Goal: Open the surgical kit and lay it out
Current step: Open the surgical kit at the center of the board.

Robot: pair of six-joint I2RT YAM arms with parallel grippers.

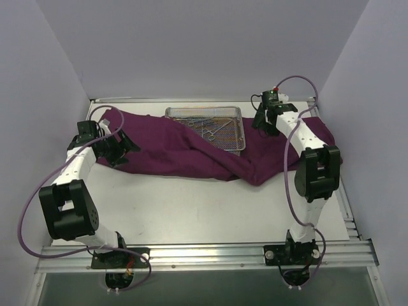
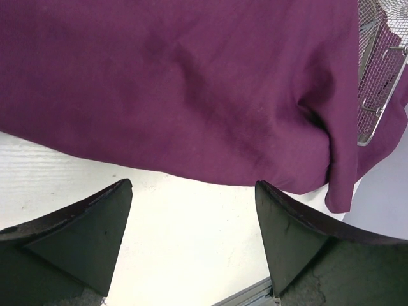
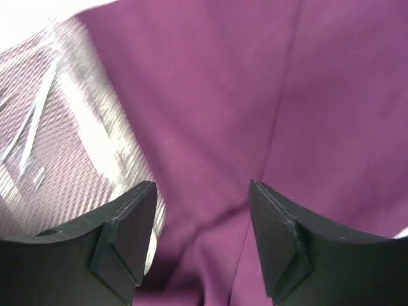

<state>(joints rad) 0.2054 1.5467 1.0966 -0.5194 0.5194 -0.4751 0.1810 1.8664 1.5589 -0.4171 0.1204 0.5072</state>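
The deep-purple cloth wrap [image 1: 172, 146] lies spread and rumpled across the table's far half. The silver wire-mesh tray [image 1: 237, 131] sits on it at the back centre, uncovered, with several slim steel instruments [image 1: 210, 127] inside. My left gripper [image 1: 121, 150] is open and empty over the white table at the cloth's left edge; the cloth [image 2: 178, 89] fills the upper part of its view, with the tray's corner [image 2: 376, 76] at the right. My right gripper [image 1: 266, 124] is open and empty just above the cloth [image 3: 255, 108] right of the tray [image 3: 57, 146].
White walls enclose the table on three sides. The cloth's right end [image 1: 319, 137] reaches toward the right wall. Bare white table [image 1: 191, 210] lies between the cloth and the arm bases. A metal rail [image 1: 210, 255] runs along the near edge.
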